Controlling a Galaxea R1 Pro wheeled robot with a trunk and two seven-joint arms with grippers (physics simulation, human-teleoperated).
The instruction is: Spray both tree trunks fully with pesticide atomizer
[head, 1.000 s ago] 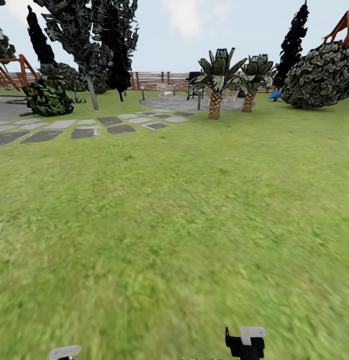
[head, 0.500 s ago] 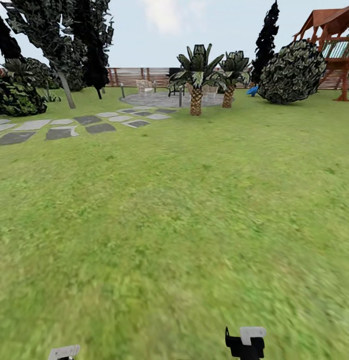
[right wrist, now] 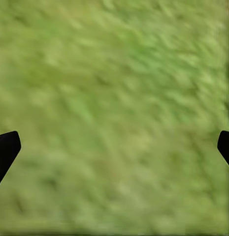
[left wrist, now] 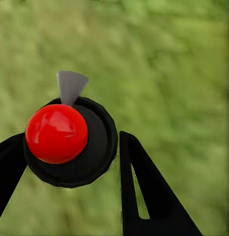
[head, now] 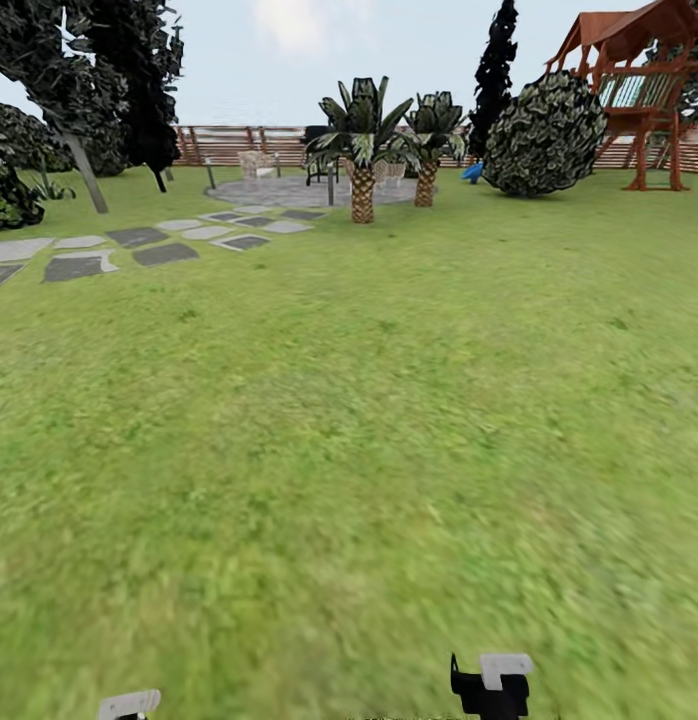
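Grass lawn (head: pixel 369 420) w/ fence (head: pixel 229 143) behind; left jaws grip atomizer (left wrist: pixel 70 142), right jaws wide.

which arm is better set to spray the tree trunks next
Left. Its gripper is shut on the black round atomizer with the red ball top, grey nozzle showing. The right gripper is open, over green grass lawn.
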